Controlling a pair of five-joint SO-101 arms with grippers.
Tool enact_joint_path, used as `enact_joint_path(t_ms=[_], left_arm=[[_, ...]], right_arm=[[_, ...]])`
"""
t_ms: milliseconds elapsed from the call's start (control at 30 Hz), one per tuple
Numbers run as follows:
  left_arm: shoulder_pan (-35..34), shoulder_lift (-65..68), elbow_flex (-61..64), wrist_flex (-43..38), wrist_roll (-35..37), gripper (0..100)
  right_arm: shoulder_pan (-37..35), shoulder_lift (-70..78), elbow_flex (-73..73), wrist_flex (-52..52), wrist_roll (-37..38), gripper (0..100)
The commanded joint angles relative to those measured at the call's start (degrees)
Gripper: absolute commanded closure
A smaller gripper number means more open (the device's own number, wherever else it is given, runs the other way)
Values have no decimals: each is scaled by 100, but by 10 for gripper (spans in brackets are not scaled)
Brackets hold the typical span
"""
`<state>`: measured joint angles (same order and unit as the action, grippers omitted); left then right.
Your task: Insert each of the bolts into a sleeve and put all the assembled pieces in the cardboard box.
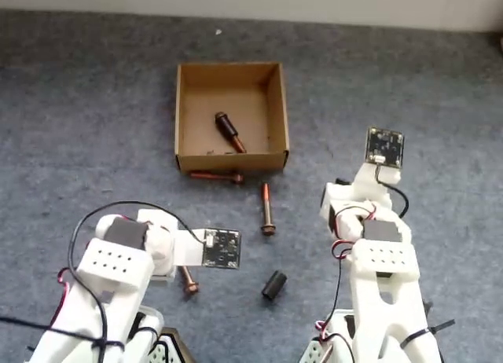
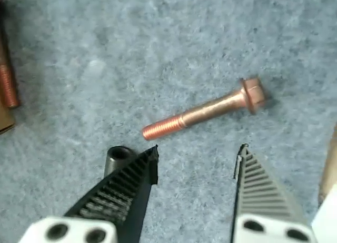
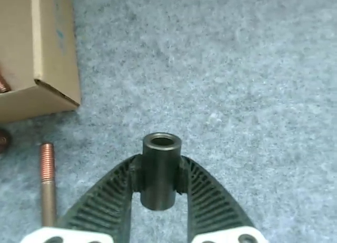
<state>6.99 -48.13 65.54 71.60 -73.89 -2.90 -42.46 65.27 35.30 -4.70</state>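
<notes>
Our left end effector [image 2: 199, 151] gapes wide, a bolt [image 2: 205, 112] just past its tips on the carpet [image 2: 79, 53]. Our right end effector [image 3: 160, 166] is clamped on a sleeve [image 3: 159, 177]. Between the arms lies a spare sleeve [image 1: 273, 284]; farther off, the box [image 1: 229, 157] holds one assembled piece [image 1: 229, 131].

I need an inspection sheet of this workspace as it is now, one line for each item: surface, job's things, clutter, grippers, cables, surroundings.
Surface: grey carpet.
Job's things: cardboard box holds one assembled piece. On the carpet lie first bolt against the box's front, second bolt nearer the arms, third bolt partly under the left arm, and a loose sleeve.
Clutter: nothing seen.
Grippers: left gripper open above the carpet, a bolt just ahead of it; right gripper shut on a second sleeve.
Cables: red and black wires on both arms.
Surroundings: pale strip beyond the carpet.
</notes>
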Motion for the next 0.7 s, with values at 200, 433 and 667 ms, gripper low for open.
enact_joint_path(t_ms=[200,433,667], left_arm=[[813,1446,-233,-967,-97,748],[1305,2202,-233,-1574,519,750],[1684,2132,-198,-1618,1002,886]], right_arm=[[66,-233,-40,-136,-53,993],[286,-251,-57,-136,-53,993],[303,-251,-66,-136,-53,993]])
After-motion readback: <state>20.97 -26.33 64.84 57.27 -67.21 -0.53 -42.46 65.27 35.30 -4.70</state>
